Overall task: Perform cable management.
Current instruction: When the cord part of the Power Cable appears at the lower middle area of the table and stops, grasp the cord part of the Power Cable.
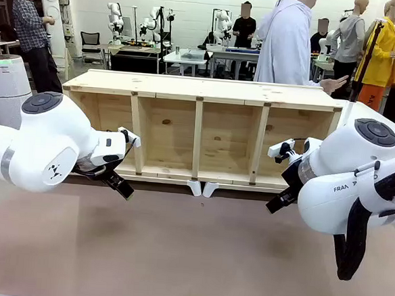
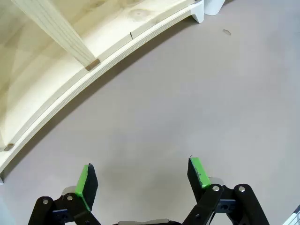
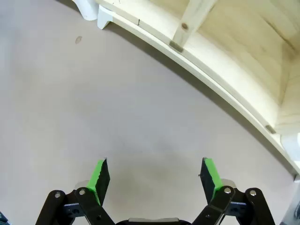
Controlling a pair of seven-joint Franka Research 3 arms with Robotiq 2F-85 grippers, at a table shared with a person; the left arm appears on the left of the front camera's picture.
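Evidently we are in a ready posture rather than mid-grasp: our left hand [image 2: 140,164] hangs just above the matt grey-brown bench [image 1: 189,262] with its two black fingers spread wide and nothing between the green pads [image 2: 83,185], and our right hand [image 3: 153,161] mirrors it, equally spread and empty. We judge that both are held low and opened like this so that either can drop onto a thin cord once one comes within reach; where the long thin black cable lies we cannot tell, so no pick can be aimed yet. Ahead of both hands stands the long pale pine shelf unit [image 1: 201,89], four open compartments facing us, its bottom board on the bench with two small white feet [image 1: 203,188] at its middle. That bottom board is the edge to mind: each hand is near it but apart from it, and the upright dividers would block a sideways sweep inside a compartment. Open room is generous on our side, where bench surface runs free between the two hands. Beyond the shelf a person in a pale long-sleeved top [image 1: 286,39] stands with one hand [image 1: 334,83] raised near the top board's right end, touching nothing that we can make out.
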